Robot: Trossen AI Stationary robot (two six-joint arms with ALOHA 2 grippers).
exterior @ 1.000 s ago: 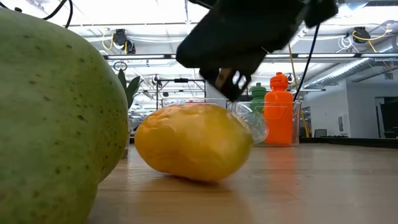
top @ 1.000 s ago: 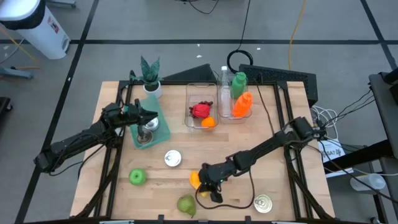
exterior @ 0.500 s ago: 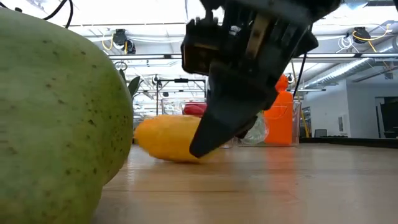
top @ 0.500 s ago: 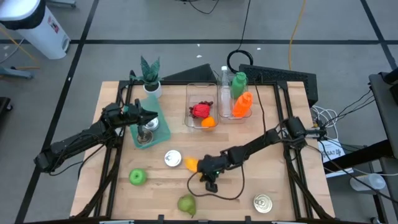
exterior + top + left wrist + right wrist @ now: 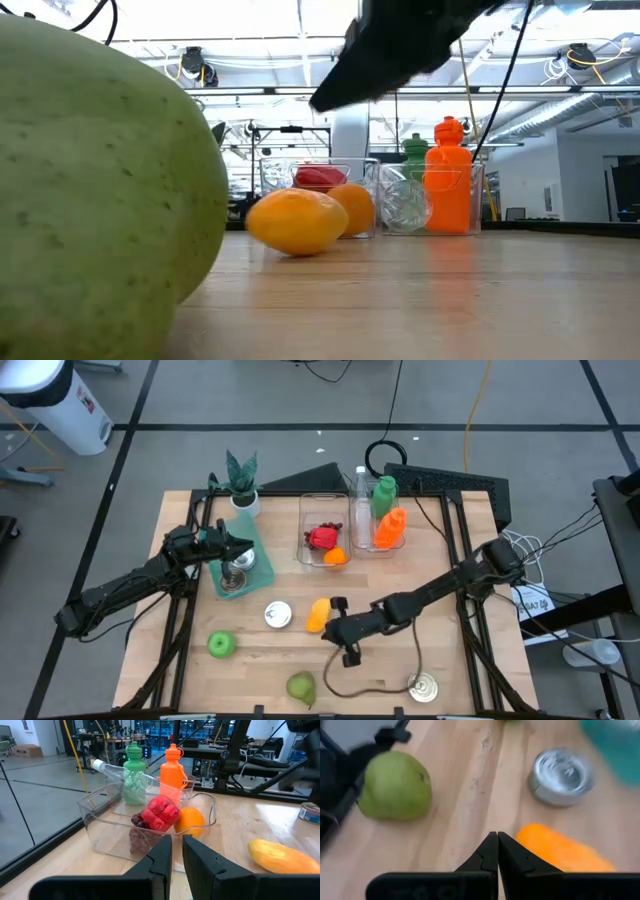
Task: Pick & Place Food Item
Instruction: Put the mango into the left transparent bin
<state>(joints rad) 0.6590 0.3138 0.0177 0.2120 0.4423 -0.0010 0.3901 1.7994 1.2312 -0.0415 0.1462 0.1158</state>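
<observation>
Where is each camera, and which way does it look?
High view: above, looking down; both arms show.
Low view: at table height, behind a green pear; an arm shows above.
Left wrist view: behind the shut left pincer, facing the clear bin.
Right wrist view: behind the shut right pincer, looking down.
All four show the yellow mango.

Bright, even light from overhead
The pear (image 5: 95,190) close to the low camera is blurred; ceiling lights (image 5: 250,50) glare behind.
</observation>
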